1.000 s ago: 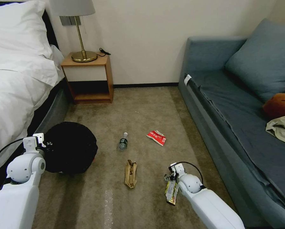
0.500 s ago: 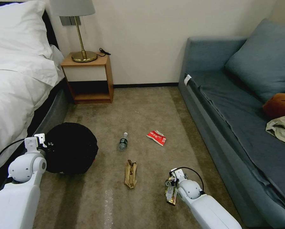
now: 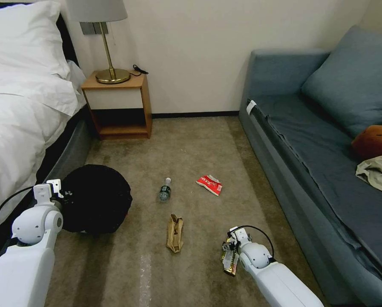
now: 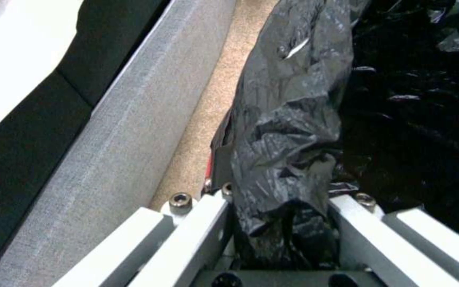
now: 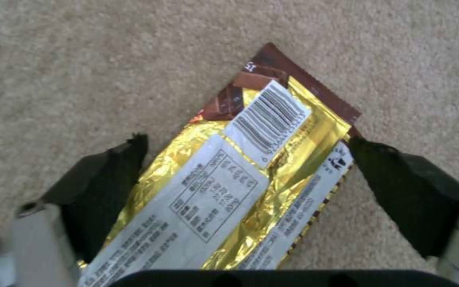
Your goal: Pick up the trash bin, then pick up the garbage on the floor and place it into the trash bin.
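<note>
Nearest the robot, the right gripper point(image 5: 245, 167) sits low over the carpet point(image 3: 208, 140) with its fingers spread either side of the gold snack wrapper point(image 3: 229, 259), which lies between them, not visibly pinched. On the left, the left gripper point(image 4: 280, 223) is clamped on the bag-covered rim of the trash bin point(image 3: 95, 198), beside the bed point(image 3: 12, 128). Farther out lie the brown paper bag point(image 3: 174, 233), then the small bottle point(image 3: 165, 190) and the red-and-white packet point(image 3: 210, 184). A nightstand point(image 3: 118, 104) stands against the wall.
</note>
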You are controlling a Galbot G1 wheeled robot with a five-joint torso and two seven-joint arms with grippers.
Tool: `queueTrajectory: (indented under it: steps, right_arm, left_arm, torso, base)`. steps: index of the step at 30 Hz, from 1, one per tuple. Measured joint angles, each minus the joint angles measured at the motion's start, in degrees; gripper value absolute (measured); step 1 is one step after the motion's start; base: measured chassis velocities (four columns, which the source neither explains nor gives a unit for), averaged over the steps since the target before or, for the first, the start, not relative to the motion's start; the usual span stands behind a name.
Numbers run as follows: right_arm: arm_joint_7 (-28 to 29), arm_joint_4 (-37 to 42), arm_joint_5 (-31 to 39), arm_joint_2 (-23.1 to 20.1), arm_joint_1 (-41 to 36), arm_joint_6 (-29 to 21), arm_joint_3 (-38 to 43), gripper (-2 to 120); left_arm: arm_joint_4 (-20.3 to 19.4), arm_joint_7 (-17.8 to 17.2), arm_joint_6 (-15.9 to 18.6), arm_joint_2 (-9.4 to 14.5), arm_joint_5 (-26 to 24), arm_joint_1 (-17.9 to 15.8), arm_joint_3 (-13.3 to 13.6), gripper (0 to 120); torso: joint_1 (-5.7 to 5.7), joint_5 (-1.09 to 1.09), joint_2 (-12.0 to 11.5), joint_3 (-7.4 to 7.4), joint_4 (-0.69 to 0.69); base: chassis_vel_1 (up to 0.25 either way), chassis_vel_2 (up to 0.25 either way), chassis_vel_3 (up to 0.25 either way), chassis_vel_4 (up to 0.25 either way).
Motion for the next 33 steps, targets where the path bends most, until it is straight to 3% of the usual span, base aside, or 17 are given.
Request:
queueTrajectory:
  steps: [9, 29, 30, 31, 32, 33]
  right_arm:
    - [-1.6, 0.2, -0.3, -0.4, -0.2, 0.7, 0.1, 64]
    - [-2.9, 0.5, -0.4, -2.0, -0.6, 2.2, 0.7, 23]
    - [-2.4, 0.2, -0.8, -2.5, -0.5, 2.0, 1.4, 19]
    - [-2.4, 0.2, -0.8, -2.5, -0.5, 2.0, 1.4, 19]
    - [-2.4, 0.5, -0.6, -2.5, -0.5, 2.0, 1.2, 10]
    - [-2.4, 1.0, -0.4, -3.2, -0.3, 2.0, 1.2, 0]
  left_arm:
    - [-0.2, 0.0, 0.0, -0.5, 0.4, 0.1, -0.2, 2]
    - [-0.5, -0.3, 0.0, -1.0, 0.8, -0.2, 0.5, 2]
    - [-0.5, -0.6, 0.0, -1.0, 1.0, -0.3, 0.4, 2]
    - [-0.5, -0.6, 0.0, -1.0, 1.0, -0.3, 0.4, 2]
    - [-0.5, -0.3, 0.0, -1.1, 0.8, -0.3, 0.6, 2]
    - [-0.6, -0.6, -0.1, -1.1, 1.0, -0.3, 0.6, 2]
  torso:
    - [-0.01, 0.04, 0.0, 0.00, 0.02]
    - [0.00, 0.12, 0.0, 0.02, 0.05]
    - [0.00, -0.15, 0.0, 0.02, -0.05]
    - [0.00, -0.15, 0.0, 0.02, -0.05]
    - [0.01, -0.07, 0.0, 0.05, -0.12]
    - [0.01, -0.08, 0.0, 0.03, -0.10]
  base:
    - [0.000, 0.000, 0.000, 0.000]
    - [0.000, 0.000, 0.000, 0.000]
    - [0.000, 0.000, 0.000, 0.000]
    - [0.000, 0.000, 0.000, 0.000]
    - [-0.088, -0.029, -0.024, -0.059]
    - [0.000, 0.000, 0.000, 0.000]
